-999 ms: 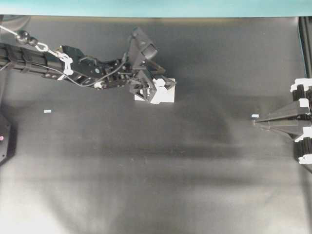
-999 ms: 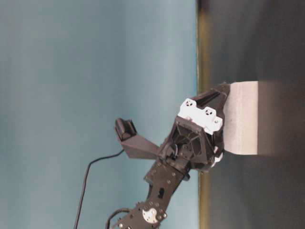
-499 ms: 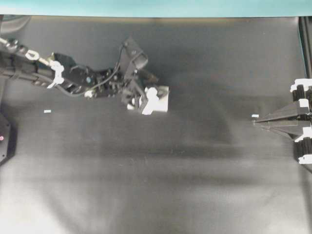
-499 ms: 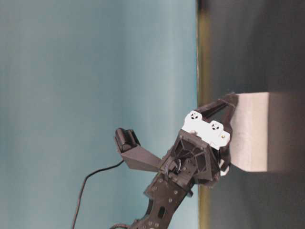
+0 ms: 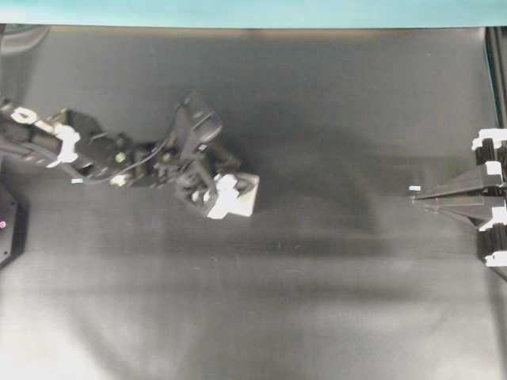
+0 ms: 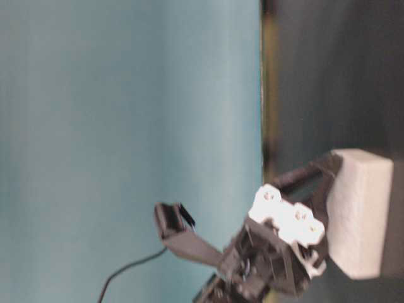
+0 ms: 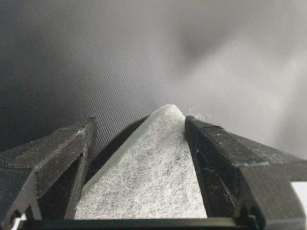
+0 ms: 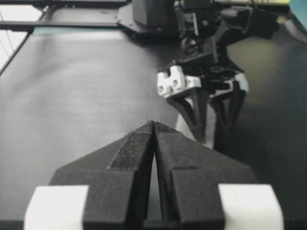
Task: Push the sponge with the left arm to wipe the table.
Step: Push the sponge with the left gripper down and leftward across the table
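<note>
Now the small white rectangular sponge block (image 5: 238, 198) lies flat on the dark grey-black, slightly shiny sheet that covers the table (image 5: 333, 301), left of the middle in the overhead view and well apart from the teal strip (image 5: 253, 12) at the far edge. The black jointed left arm (image 5: 103, 150) reaches to it from the left, and its dark two-finger gripper (image 7: 144, 129) stands wide around the block. In the left wrist view one corner of the sponge (image 7: 148, 177) points forward between the two fingers (image 7: 62, 153); the right finger lies against its edge, while beside the left one a dark gap shows. So I judge that the jaws straddle the sponge and do not squeeze it.

To wipe well, I think the arm should hold the fingers low, almost on the sheet, so the block cannot slip under them. The push should be slow and even, because the sponge sits a little turned and could rotate out on the loose side. Wrinkles in the sheet may catch it.

The right gripper (image 8: 154, 125), with white tape bands, rests at the right edge, its pointed fingers pressed together with nothing between them.
</note>
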